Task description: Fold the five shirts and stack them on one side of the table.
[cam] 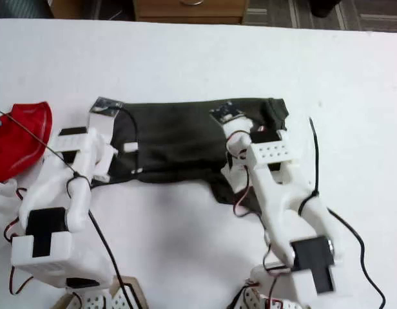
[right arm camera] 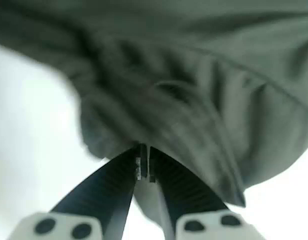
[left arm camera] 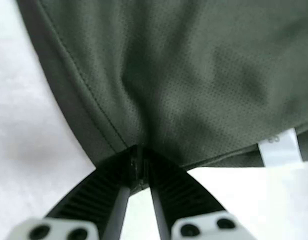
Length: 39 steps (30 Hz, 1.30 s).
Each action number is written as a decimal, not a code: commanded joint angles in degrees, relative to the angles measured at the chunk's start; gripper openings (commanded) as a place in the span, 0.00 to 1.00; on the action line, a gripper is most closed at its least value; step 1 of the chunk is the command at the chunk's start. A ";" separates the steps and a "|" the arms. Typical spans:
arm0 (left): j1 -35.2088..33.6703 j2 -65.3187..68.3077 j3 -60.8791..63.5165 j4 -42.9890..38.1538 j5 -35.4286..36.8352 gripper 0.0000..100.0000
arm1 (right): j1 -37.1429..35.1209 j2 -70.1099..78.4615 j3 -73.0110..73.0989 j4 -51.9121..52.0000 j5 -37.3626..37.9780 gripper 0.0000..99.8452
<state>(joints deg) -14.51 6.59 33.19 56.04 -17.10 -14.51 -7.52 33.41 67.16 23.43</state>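
Dark shirt (cam: 179,138) lies spread across the middle of the table (cam: 205,58), possibly already folded once. Left gripper (left arm camera: 139,167) is pinched tight on the hem at its left end. Right gripper (right arm camera: 144,167) is clamped on bunched fabric at its right end.

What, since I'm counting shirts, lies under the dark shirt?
White table shows around the dark shirt, whose edges the left gripper and right gripper pinch. Anything beneath its cloth is covered.

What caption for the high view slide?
Two arms: left end effector and right end effector clamp the dark shirt on the white table, red garment alongside.
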 commanded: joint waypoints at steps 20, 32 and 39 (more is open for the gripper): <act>-0.62 0.00 0.31 -0.70 0.62 0.03 | 3.38 9.19 -0.35 -25.01 0.35 0.02; -0.53 0.09 0.13 -0.79 0.53 0.03 | -2.42 -1.45 -1.14 -4.97 0.62 0.02; -0.53 0.09 0.13 -0.79 0.53 0.03 | -1.71 -2.33 -2.02 -5.05 4.84 0.02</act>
<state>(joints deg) -14.51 6.59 33.27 55.96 -17.10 -16.70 -6.64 34.02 62.42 27.12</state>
